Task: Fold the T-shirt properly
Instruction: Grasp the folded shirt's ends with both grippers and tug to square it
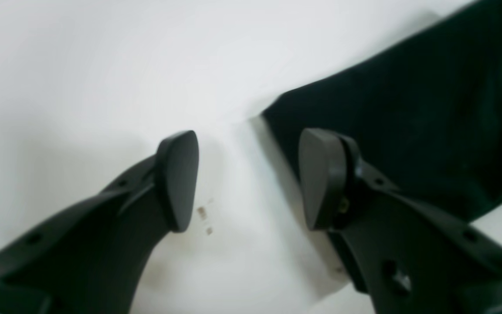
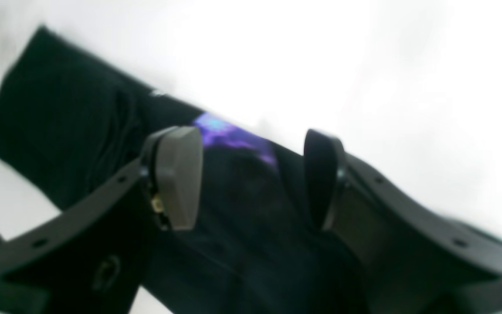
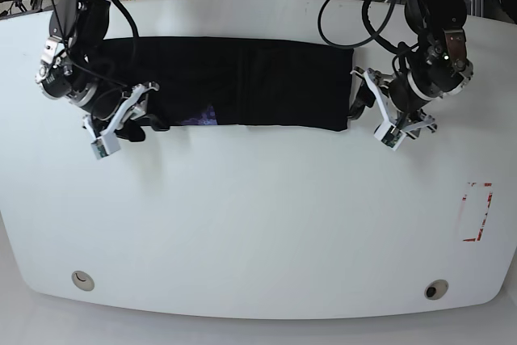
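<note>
T-shirt point(image 3: 242, 82) is lying as a long band across frame top, left gripper point(image 1: 249, 179) and right gripper point(image 2: 251, 176) hovering wide-jawed and empty over its ends, likely positioning for the next fold

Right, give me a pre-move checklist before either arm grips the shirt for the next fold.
1. Left end effector open: ok, jaws apart, nothing between them.
2. Right end effector open: ok, jaws apart, nothing held.
3. Left end effector lined up with the T-shirt edge: ok, one finger over the fabric corner, the other over the bare table.
4. Right end effector over fabric: ok, jaws straddle the cloth near the purple print.
5. T-shirt lying flat as a long strip: ok in the base view.
6. Fingertips touching the cloth: cannot tell.
</note>
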You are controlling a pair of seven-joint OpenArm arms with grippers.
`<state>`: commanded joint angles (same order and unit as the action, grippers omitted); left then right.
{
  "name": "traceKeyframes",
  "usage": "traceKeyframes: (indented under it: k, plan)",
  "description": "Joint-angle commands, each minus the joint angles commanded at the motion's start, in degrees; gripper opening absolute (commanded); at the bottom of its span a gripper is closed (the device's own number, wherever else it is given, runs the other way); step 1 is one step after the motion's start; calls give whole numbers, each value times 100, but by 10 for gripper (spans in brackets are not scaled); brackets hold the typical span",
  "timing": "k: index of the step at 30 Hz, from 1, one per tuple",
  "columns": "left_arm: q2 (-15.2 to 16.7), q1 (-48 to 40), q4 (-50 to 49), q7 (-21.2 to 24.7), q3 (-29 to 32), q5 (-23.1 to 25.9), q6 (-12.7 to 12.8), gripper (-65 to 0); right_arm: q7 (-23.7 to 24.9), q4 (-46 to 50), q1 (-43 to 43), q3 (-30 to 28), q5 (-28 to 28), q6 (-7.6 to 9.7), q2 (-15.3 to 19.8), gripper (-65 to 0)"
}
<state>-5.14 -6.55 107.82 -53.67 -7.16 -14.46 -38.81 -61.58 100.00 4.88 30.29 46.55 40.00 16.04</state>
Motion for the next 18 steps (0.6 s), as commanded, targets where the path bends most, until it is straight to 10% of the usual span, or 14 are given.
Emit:
traceKeyframes:
  k: [8,18]
  plan:
    - [299,176,-1029,18,202,484,220,-578,-563,-782,26,1600,633,0,149,-287]
    - [105,211,-1248,18,202,466,220,-585,-580,-2549,35,1969,818,0,897,-287]
